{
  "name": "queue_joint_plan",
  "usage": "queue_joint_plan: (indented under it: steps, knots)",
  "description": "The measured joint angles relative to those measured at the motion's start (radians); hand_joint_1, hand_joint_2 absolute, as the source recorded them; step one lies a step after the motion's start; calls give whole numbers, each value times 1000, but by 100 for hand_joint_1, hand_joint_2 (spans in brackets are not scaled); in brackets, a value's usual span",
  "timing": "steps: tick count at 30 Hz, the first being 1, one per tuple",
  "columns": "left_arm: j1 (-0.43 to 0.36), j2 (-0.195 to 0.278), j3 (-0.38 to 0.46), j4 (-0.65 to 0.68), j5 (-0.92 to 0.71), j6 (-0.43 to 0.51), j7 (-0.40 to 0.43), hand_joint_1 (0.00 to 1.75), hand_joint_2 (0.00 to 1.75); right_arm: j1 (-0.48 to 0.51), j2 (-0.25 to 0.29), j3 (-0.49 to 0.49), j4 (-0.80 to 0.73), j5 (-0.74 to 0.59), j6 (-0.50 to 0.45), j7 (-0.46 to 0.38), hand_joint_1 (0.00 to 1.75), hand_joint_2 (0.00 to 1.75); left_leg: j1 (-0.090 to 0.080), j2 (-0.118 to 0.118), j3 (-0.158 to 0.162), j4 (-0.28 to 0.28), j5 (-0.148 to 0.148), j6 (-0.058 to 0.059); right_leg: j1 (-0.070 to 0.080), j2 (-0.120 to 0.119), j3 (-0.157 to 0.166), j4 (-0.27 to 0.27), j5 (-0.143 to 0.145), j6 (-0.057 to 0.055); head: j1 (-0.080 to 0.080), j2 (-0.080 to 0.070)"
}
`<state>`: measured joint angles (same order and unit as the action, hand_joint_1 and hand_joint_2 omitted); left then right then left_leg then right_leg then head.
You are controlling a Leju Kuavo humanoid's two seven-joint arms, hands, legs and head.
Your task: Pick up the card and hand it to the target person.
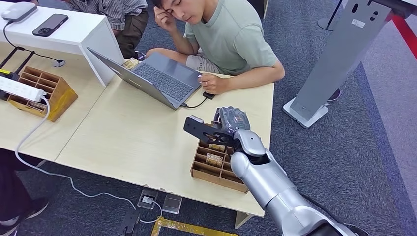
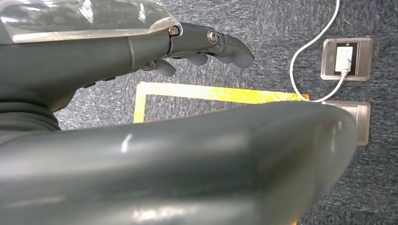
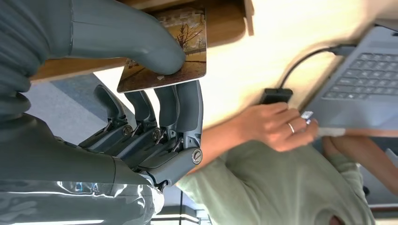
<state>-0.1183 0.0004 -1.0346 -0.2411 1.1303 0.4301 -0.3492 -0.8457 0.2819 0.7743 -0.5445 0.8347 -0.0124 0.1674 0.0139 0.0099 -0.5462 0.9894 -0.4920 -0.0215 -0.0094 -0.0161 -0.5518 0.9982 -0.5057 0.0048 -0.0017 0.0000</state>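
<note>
The right hand [image 3: 141, 117] pinches a card [image 3: 164, 56] between its thumb and fingers, just above the wooden box [image 1: 216, 164] on the table [image 1: 133, 137]. The card has a brown tree picture on it. A person [image 1: 231, 37] in a green shirt sits across the table, one hand [image 1: 214, 83] near a laptop [image 1: 157, 78]. The left hand [image 2: 206, 47] hangs over the floor, holding nothing, its fingers a bit bent

Laptop [image 1: 160, 77] behind, perhaps left of, tray [image 1: 216, 164]
</note>
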Motion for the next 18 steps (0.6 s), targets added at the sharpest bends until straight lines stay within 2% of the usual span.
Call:
queue_joint_plan:
  steps: [11, 18]
  knots:
    - [1, 0, 0, 0, 14, 6, -6, 0, 0, 27, -33, -3, -208, 0, 17, 9, 158, 175, 0, 0, 0, 0, 0, 0, 0, 0, 0, 0, 0, 0, 0, 0]
    - [3, 0, 0, 0, 24, 8, -17, 0, 0, 59, -86, -16, -388, 13, 14, 51, 158, 175, 0, 0, 1, 0, 0, 0, 0, 0, 0, 0, 0, 0, 0, 0]
